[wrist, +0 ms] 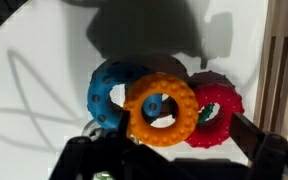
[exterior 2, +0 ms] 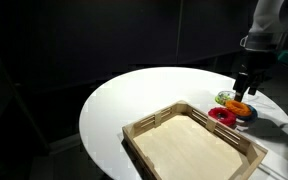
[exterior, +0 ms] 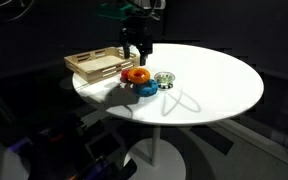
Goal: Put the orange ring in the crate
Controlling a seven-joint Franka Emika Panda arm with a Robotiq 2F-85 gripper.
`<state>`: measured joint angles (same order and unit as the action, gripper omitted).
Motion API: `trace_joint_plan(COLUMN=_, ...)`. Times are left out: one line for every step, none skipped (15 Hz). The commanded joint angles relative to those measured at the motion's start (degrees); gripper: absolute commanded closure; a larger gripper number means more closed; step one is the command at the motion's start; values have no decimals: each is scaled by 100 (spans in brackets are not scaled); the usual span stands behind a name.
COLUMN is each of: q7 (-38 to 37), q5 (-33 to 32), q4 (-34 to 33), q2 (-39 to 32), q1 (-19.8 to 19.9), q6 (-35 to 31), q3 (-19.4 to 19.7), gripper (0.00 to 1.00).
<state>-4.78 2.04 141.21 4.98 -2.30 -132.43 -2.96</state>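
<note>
Hovering directly above the item: black claw (exterior: 135,54), jaws spread wide, empty. Item: small bright orange doughnut-shaped ring (wrist: 162,133), lying flat across a blue ring (wrist: 106,90) and a red ring (wrist: 222,100) on the white round tabletop (exterior: 214,85), near the light wooden slatted crate (exterior: 94,65). Straight descent indicated.

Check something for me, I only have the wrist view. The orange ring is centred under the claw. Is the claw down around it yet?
Observer: No. In an exterior view the claw hangs just above the orange ring, and its tips are not down around the ring.
Operator: Wrist only shows a strip of the crate. Anything inside it?
Observer: Nothing. The crate shows a bare floor from wall to wall.
</note>
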Motion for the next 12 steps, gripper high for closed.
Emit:
trace_joint_plan(q7=-33, q5=59, q4=-54, q2=-339, q1=-52, q6=-408, q3=-33, gripper=0)
trace_joint_plan(q7=-42, q5=74, q4=-68, q2=-427, q1=-70, q6=-503, q3=-44, gripper=0)
trace_joint_plan(q7=-50, q5=77, q4=-77, q2=-505, q1=-83, q6=-581, q3=-52, gripper=0)
trace_joint_plan(q7=-42, q5=100, q4=-91, q2=-584, q1=-100, q6=-646, q3=-59, gripper=0)
trace_joint_plan(q7=-53, q5=102, q4=-101, q2=-657, q1=-116, q6=-710, q3=-65, gripper=0)
trace_joint_plan(q7=-67, q5=96, q4=-113, q2=-726, q1=-126, q6=-759, q3=-70, gripper=0)
trace_joint_plan(q7=-76, q5=96, q4=-126, q2=-785, q1=-137, q6=-796, q3=-76, gripper=4)
trace_joint_plan(q7=-74, q5=102, q4=-138, q2=-835, q1=-146, q6=-826, q3=-81, gripper=26)
trace_joint_plan(q7=-82, q5=106, q4=-152, q2=-880, q1=-154, q6=-850, q3=-85, gripper=29)
trace_joint_plan(q7=-83, q5=112, q4=-171, q2=-911, q1=-160, q6=-859, q3=-91, gripper=30)
trace_joint_plan(q7=-80, q5=128, q4=-185, q2=-922, q1=-164, q6=-851, q3=-96, gripper=36)
trace_joint_plan(q7=-70, q5=147, q4=-201, q2=-918, q1=-166, q6=-823, q3=-99, gripper=46)
